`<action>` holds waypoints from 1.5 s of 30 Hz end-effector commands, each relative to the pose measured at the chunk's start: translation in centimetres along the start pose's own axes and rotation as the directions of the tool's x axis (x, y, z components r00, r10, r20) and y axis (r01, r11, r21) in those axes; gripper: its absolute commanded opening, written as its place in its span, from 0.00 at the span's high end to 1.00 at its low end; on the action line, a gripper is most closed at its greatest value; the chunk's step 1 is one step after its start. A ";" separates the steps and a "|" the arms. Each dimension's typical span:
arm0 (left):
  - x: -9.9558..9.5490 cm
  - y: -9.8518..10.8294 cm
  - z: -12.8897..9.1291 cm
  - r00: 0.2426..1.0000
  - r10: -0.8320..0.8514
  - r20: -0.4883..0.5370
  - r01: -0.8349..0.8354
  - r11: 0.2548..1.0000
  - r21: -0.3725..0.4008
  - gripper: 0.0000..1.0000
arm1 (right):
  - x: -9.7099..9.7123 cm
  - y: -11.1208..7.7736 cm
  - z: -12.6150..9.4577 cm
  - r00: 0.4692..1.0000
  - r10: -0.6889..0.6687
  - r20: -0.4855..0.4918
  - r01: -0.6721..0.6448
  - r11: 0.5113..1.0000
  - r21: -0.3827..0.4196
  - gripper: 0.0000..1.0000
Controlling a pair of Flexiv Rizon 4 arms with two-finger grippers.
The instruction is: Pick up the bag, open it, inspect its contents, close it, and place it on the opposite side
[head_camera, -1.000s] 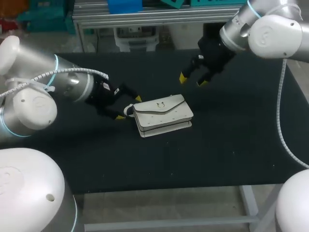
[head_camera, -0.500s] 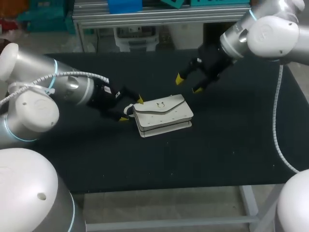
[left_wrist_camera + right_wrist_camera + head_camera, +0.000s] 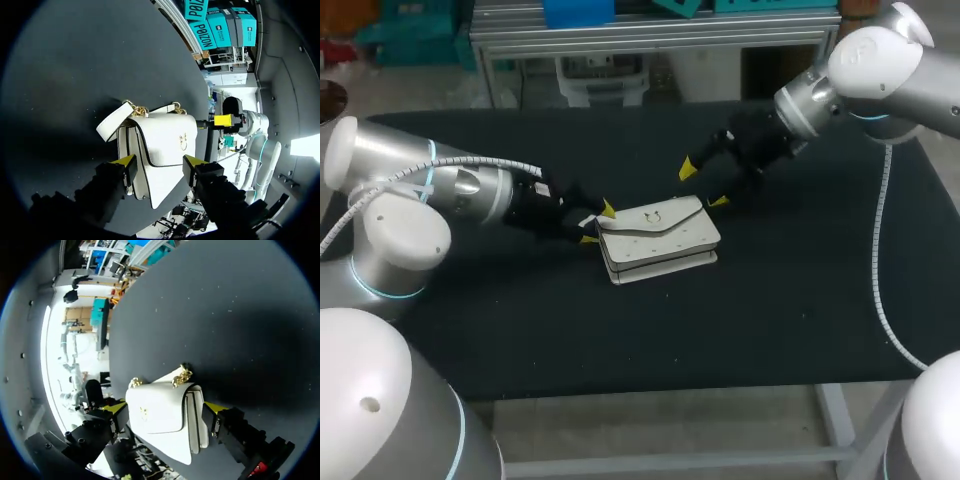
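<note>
Two jaws neared one bag [image 3: 658, 238] (both open).

Left claw [image 3: 598, 224], right claw [image 3: 703, 186] block bag [image 3: 658, 240] ends.

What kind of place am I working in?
Probably a robot test bench: a black-covered table, a white handbag on it, and my left gripper and right gripper open beside it.

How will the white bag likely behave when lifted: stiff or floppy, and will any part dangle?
The white bag keeps a boxy shape lying flat, so it is probably fairly stiff. Its strap and gold chain lie loose, so they will likely dangle. The smooth flap may be slippery.
</note>
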State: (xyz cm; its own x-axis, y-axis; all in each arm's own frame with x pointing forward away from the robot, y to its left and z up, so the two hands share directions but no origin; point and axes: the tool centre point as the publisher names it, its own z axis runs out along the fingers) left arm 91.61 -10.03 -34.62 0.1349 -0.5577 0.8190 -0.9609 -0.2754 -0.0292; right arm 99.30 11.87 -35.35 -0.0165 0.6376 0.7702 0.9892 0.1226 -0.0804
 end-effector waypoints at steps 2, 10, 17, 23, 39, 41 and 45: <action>-0.6 -0.5 0.8 0.998 -0.009 -0.059 0.009 1.000 0.000 0.45 | -0.4 0.1 1.0 0.999 0.036 -0.023 -0.034 0.997 0.069 0.21; -0.9 -0.8 1.2 0.996 -0.025 -0.081 0.025 1.000 -0.003 0.40 | 0.0 -1.5 1.8 0.997 0.065 -0.046 -0.060 0.994 0.089 0.24; -0.7 -1.3 1.5 0.992 -0.023 -0.123 0.022 1.000 -0.008 0.33 | 0.2 -2.8 1.9 0.995 0.066 -0.072 -0.060 0.995 0.076 0.22; -0.2 -0.9 1.6 0.991 -0.006 -0.135 0.004 1.000 -0.015 0.44 | 0.6 -3.9 1.8 0.995 0.056 -0.077 -0.051 0.996 0.070 0.34; -0.4 0.2 1.6 0.987 0.017 -0.162 -0.026 0.998 -0.057 0.47 | 0.5 -5.6 1.6 0.996 0.061 -0.059 -0.058 0.997 0.044 0.33; -0.3 0.4 1.5 0.986 0.025 -0.165 -0.035 0.998 -0.060 0.49 | 0.6 -5.9 1.5 0.996 0.059 -0.060 -0.057 0.998 0.038 0.33; -0.2 0.8 1.2 0.985 0.034 -0.171 -0.046 0.997 -0.068 0.48 | 0.9 -6.6 1.6 0.997 0.056 -0.045 -0.054 0.998 0.040 0.32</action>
State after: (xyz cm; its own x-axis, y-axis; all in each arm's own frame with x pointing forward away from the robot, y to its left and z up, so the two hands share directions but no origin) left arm 91.32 -11.25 -35.50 0.0613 -0.4299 0.9008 -0.9806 -0.1944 -0.0260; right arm 93.35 12.72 -35.54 0.0461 0.5981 0.8001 0.9775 0.1379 -0.1594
